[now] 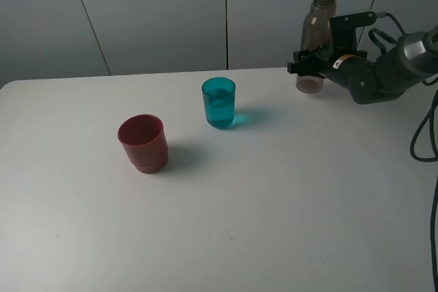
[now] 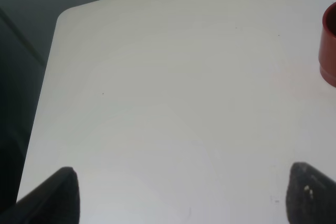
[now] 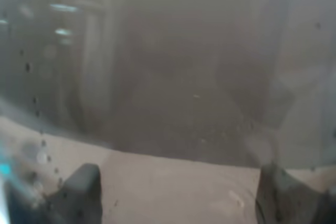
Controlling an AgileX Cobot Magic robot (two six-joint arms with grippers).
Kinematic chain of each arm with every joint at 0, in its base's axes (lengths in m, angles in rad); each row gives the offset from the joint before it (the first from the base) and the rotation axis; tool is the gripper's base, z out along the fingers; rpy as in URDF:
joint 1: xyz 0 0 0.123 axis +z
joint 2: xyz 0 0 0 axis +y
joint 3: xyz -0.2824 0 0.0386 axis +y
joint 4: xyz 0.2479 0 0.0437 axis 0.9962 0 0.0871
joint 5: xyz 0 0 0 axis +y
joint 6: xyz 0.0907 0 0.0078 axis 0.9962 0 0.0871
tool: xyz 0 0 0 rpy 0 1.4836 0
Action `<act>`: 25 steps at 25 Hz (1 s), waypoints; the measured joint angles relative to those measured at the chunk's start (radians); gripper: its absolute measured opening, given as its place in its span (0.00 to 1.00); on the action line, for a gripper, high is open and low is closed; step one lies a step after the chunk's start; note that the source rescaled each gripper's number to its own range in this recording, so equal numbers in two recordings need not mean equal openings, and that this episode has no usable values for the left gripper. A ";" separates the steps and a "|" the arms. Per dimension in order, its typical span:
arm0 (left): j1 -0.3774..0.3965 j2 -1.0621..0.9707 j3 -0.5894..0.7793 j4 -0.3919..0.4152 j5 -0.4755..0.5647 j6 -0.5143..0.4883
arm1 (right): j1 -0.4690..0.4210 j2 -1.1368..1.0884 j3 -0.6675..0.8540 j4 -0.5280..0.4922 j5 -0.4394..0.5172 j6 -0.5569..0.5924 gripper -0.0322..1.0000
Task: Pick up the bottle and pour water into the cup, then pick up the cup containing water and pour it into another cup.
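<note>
Two of three views show red cup [image 1: 143, 143].

The smoky grey-brown bottle [image 1: 316, 35] is held by the right gripper, slightly tilted and capless at the far right. The teal cup [image 1: 219, 102] sits upright near the middle (water inside, roughly halfway up). The dark-red cup [image 1: 143, 143] stands upright, apart, nearer and leftward.

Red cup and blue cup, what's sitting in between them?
Nothing. Only bare white table lies between the red cup and the blue cup, seen from the high camera.
</note>
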 joint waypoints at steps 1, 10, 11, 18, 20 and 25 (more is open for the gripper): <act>0.000 0.000 0.000 0.000 0.000 0.000 | -0.002 0.004 0.000 0.014 -0.004 0.000 0.03; 0.000 0.000 0.000 0.000 0.000 0.000 | -0.009 0.022 0.000 0.047 -0.004 0.007 0.03; 0.000 0.000 0.000 0.000 0.000 0.000 | -0.009 0.028 0.000 0.047 -0.004 0.010 0.03; 0.000 0.000 0.000 0.000 0.000 0.000 | -0.009 0.043 0.000 0.058 -0.002 0.052 0.03; 0.000 0.000 0.000 0.000 0.000 0.000 | -0.009 0.043 0.000 0.058 -0.002 0.052 0.03; 0.000 0.000 0.000 0.000 0.000 0.000 | -0.009 0.044 0.000 0.044 -0.002 0.058 0.17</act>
